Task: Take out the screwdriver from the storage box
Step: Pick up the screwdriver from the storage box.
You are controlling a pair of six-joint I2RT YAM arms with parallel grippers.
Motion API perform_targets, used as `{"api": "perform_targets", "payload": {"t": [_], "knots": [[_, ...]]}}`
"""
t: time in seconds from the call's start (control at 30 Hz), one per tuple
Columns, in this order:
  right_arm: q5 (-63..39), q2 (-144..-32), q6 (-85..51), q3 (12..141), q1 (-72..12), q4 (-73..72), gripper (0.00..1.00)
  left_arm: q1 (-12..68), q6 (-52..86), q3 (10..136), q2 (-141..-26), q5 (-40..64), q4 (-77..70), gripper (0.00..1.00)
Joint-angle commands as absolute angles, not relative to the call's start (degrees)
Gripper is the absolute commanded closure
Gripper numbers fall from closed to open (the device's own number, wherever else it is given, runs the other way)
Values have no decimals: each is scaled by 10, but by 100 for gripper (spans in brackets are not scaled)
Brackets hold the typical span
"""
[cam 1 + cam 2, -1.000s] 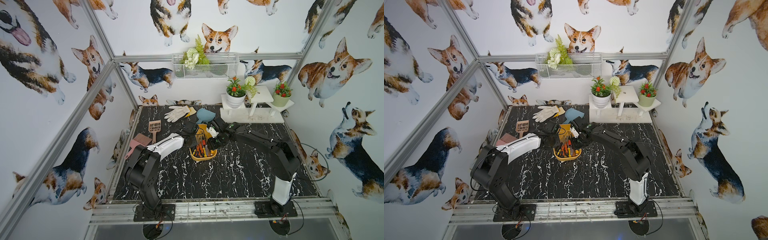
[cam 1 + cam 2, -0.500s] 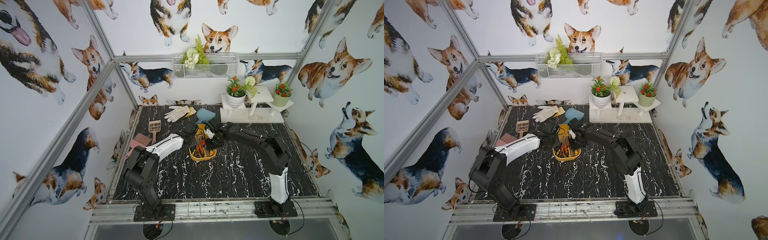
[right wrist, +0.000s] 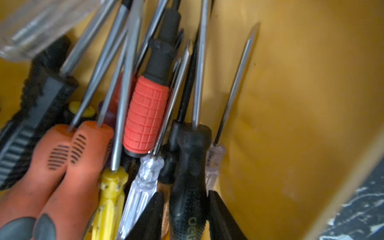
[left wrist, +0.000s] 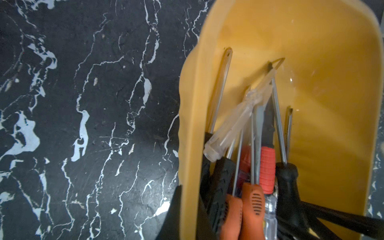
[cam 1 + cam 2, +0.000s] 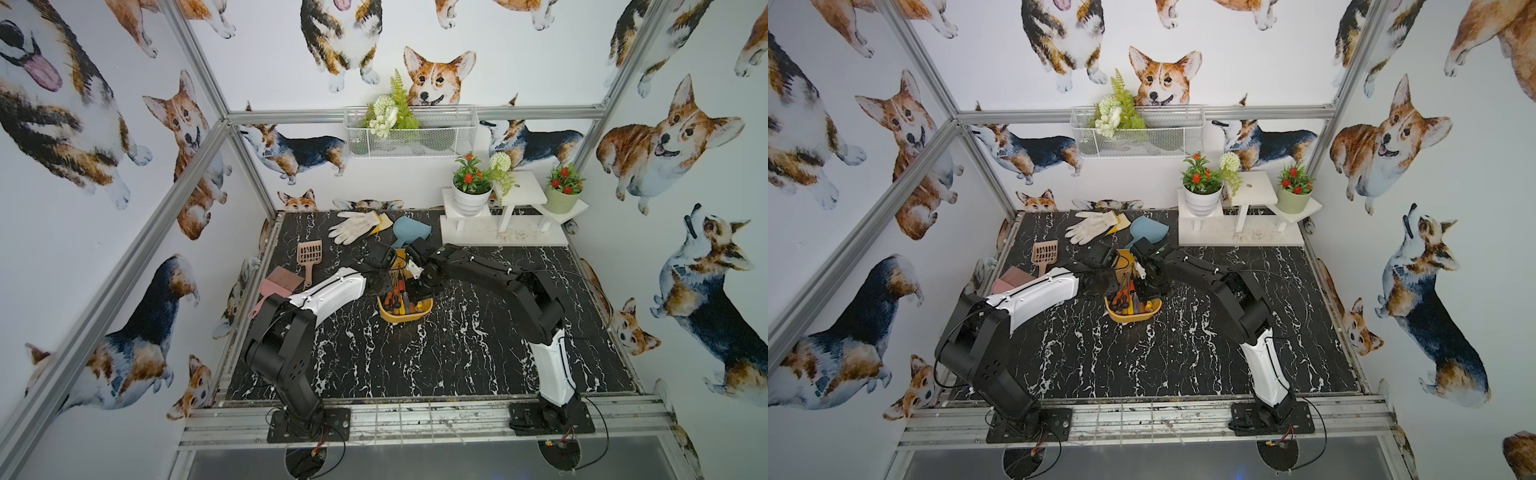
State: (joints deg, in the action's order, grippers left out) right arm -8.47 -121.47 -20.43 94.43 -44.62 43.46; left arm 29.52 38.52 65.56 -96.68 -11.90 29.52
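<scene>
Storage box [image 5: 405, 317] on black marble tabletop [image 5: 415, 365] (corgi-print walls [image 5: 519, 62] around).

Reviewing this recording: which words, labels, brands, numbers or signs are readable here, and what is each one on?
"de": pale letters on the black rubber-handled screwdriver in the mustard-yellow plastic storage box. They are blurred, and the rest is cut off at the picture's edge.
No other text is readable. The two orange screwdriver handles show only ribbed slots, and neither top view shows any lettering.
</scene>
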Motion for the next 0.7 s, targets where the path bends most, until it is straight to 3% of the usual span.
{"api": "perform_targets", "payload": {"t": [0.0,0.47,0.67], "knots": [[-62,-1218,-203,933,-448,495,71,294,386,666,-957,-121,263,100],[-59,-1152,-221,906,-448,437,100,294,388,660,-960,-140,265,100],[-63,-1142,-222,904,-447,429,100,294,388,661,-967,-142,265,100]]}}
